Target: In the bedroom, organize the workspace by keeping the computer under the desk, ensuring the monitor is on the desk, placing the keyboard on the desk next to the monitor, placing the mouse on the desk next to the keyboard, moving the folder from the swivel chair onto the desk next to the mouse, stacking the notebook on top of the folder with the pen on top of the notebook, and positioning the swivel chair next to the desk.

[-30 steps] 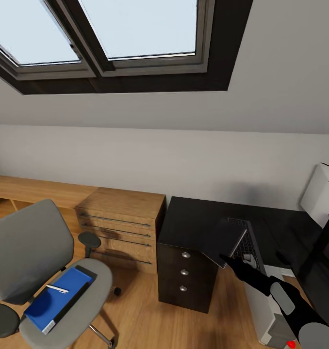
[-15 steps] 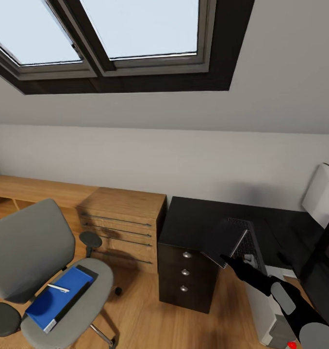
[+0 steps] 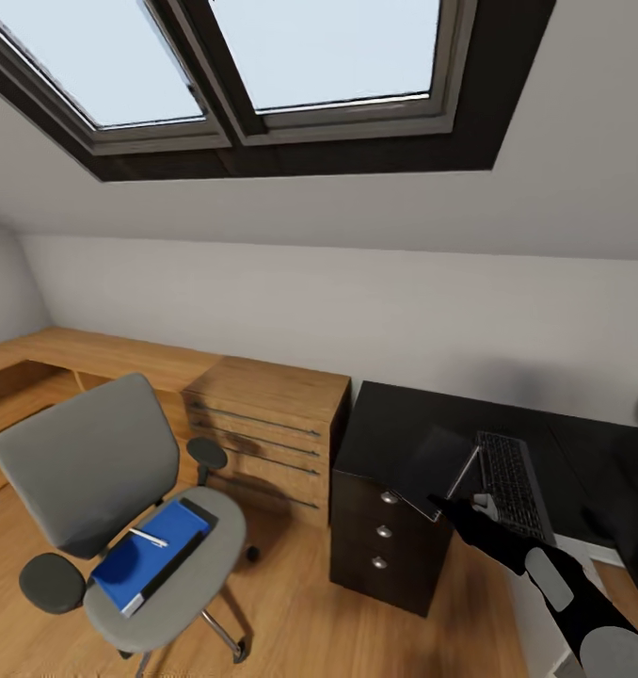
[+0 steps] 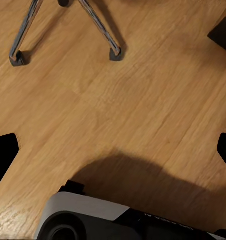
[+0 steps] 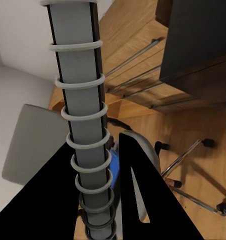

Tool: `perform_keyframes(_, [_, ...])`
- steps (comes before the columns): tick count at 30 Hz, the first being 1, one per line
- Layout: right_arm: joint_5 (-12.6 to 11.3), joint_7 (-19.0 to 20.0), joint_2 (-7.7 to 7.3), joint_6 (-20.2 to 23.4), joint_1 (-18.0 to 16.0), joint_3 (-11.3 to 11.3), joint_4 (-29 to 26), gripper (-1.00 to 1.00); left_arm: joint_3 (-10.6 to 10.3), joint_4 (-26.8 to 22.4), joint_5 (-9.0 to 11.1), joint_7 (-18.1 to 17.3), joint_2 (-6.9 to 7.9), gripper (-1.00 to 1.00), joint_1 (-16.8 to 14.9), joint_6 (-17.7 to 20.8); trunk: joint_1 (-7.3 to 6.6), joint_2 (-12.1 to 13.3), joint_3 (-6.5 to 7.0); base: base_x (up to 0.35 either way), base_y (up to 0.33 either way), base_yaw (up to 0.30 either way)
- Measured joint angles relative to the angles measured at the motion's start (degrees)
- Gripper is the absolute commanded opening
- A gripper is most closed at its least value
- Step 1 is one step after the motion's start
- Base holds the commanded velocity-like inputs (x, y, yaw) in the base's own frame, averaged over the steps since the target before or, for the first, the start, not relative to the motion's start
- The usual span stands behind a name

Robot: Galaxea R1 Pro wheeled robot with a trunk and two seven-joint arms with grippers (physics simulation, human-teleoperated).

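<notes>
My right gripper [image 3: 443,505] is shut on a dark spiral-bound notebook [image 3: 436,465], held over the front corner of the black desk [image 3: 404,424]. The notebook's wire spine [image 5: 82,125] runs up between the fingers [image 5: 129,190]. The dark grey keyboard [image 3: 512,485] lies on the desk just right of it. At lower left stands the grey swivel chair [image 3: 88,461], with the blue folder [image 3: 148,565] on its seat and a white pen [image 3: 148,538] on the folder. My left gripper [image 4: 113,152] hangs open over the wooden floor near the chair's chrome legs [image 4: 100,27].
A low oak chest [image 3: 272,419] with bar handles stands between the chair and the desk's three-drawer unit [image 3: 385,541]. An oak shelf [image 3: 93,353] runs along the sloped wall under the skylights. The robot's base [image 4: 93,220] shows beneath the left gripper.
The head camera has swung left, so chair, chest and desk sit further right in the picture and the monitor has slid out. The right gripper still holds the notebook in the same pose.
</notes>
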Motion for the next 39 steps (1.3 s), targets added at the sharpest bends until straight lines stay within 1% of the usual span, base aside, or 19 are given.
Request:
perform_keyframes(19, [-0.03, 0.08, -0.10, 0.00, 0.00, 0.07, 0.02, -1.00, 0.00, 0.00, -0.04, 0.00, 0.14, 1.00, 0.00, 0.00, 0.00, 0.00, -0.78, 0.000, 0.000, 0.225])
perform_keyframes(29, [-0.06, 0.21, -0.23, 0.00, 0.01, 0.01, 0.16, -1.00, 0.01, 0.02, 0.01, -0.05, 0.17, 1.00, -0.02, -0.09, -0.02, 0.00, -0.86, 0.058, -0.015, 0.033])
perform_keyframes(39, [0.03, 0.22, -0.25, -0.03, 0.01, -0.02, 0.19, -1.00, 0.00, 0.03, 0.02, -0.02, 0.17, 1.00, -0.01, -0.10, -0.01, 0.00, -0.86, 0.145, -0.167, 0.002])
